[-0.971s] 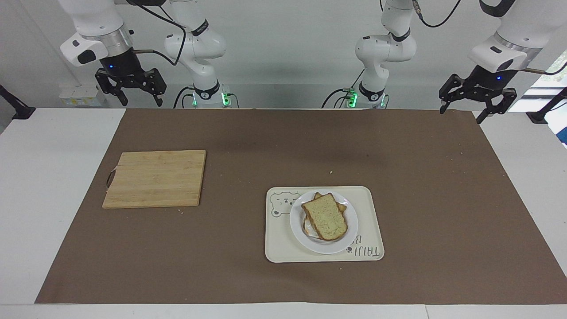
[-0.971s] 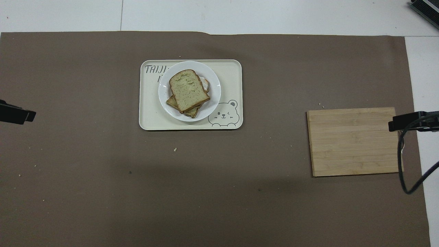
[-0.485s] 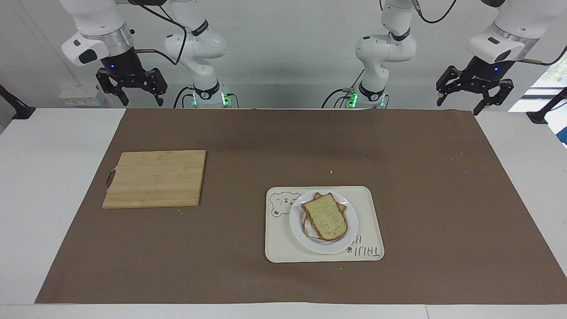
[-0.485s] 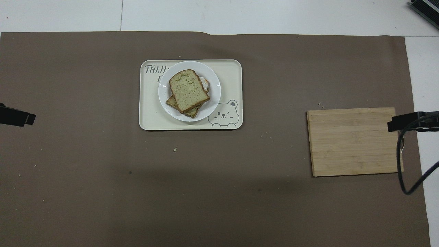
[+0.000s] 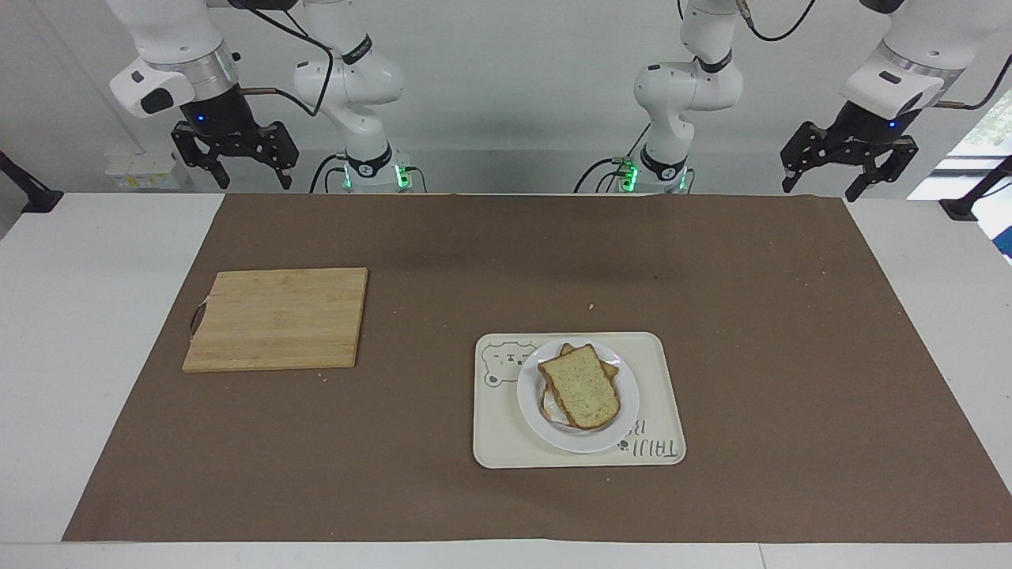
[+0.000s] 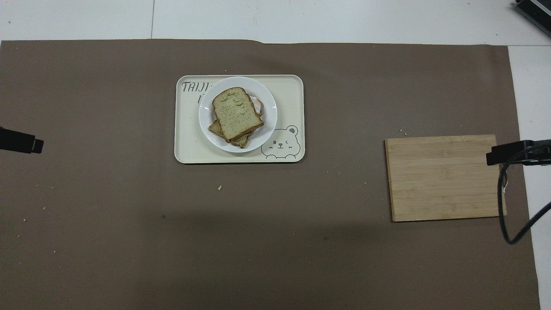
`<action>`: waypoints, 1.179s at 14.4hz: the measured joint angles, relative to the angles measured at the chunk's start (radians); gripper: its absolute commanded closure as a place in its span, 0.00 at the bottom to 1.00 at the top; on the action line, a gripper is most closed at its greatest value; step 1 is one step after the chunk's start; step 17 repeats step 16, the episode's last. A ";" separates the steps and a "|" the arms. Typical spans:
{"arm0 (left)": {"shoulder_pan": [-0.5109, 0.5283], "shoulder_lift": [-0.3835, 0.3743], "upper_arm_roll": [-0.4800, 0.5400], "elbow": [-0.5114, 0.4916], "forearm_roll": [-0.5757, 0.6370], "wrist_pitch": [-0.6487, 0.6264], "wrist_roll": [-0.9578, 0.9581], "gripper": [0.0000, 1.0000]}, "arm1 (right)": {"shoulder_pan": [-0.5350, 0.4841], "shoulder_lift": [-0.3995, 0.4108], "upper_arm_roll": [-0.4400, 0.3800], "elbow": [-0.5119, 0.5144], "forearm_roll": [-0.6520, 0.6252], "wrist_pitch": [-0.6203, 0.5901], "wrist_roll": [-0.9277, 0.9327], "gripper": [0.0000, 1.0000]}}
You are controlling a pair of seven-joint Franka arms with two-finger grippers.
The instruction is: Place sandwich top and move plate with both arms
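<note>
The sandwich top, a pale speckled slice with a brown crust, lies askew on a lower slice. Both rest on the white plate, which stands on the bear tray. My left gripper hangs open and empty, high above the mat's corner at the left arm's end. Only its tip shows in the overhead view. Raised by the right arm's end, my right gripper is open too, holding nothing. Its tip shows at the board's edge.
A wooden cutting board lies on the brown mat toward the right arm's end. A black cable hangs beside the board. Crumbs dot the mat. White table borders the mat on both ends.
The left gripper has risen and swung a little outward from the mat corner. The right gripper has not moved. The sandwich, plate and tray have not moved.
</note>
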 measured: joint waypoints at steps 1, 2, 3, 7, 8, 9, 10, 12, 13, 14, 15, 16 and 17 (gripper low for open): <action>0.000 0.000 -0.001 0.000 0.000 0.000 -0.002 0.00 | 0.000 0.000 0.000 0.000 0.000 0.000 0.000 0.00; 0.000 0.000 -0.001 0.000 0.000 -0.001 -0.003 0.00 | 0.000 0.000 0.000 0.000 0.000 0.000 0.000 0.00; 0.000 0.000 -0.001 0.000 0.000 -0.003 -0.004 0.00 | 0.000 0.000 0.000 0.000 0.000 0.000 0.000 0.00; 0.000 -0.003 -0.001 0.000 0.007 -0.050 -0.005 0.00 | 0.000 0.000 0.000 -0.001 0.000 0.000 0.000 0.00; 0.000 -0.005 -0.001 0.000 0.019 -0.056 -0.005 0.00 | 0.000 0.000 0.000 -0.001 0.000 0.000 0.000 0.00; 0.000 -0.010 -0.001 0.000 0.026 -0.059 -0.005 0.00 | 0.000 0.000 0.000 -0.001 0.000 0.000 0.000 0.00; 0.000 -0.015 -0.001 0.000 0.028 -0.061 -0.005 0.00 | 0.000 0.000 0.000 -0.001 0.000 0.000 0.000 0.00; 0.000 -0.021 -0.002 0.000 0.029 -0.061 -0.005 0.00 | 0.000 0.000 0.000 -0.001 0.000 0.000 0.000 0.00; 0.000 -0.022 -0.002 0.000 0.029 -0.061 -0.005 0.00 | 0.000 0.000 0.000 -0.001 0.000 0.000 0.000 0.00; 0.000 -0.022 -0.002 0.000 0.029 -0.061 -0.005 0.00 | 0.000 0.000 0.000 -0.001 0.000 0.000 0.000 0.00; 0.000 -0.022 -0.003 0.000 0.029 -0.061 -0.005 0.00 | 0.000 0.000 0.000 -0.001 0.000 0.000 0.000 0.00; 0.000 -0.022 -0.004 0.000 0.029 -0.061 -0.005 0.00 | 0.000 0.000 0.000 -0.001 0.000 0.000 0.000 0.00; 0.000 -0.022 -0.004 0.000 0.029 -0.061 -0.005 0.00 | 0.000 0.000 0.000 -0.001 0.000 0.000 0.000 0.00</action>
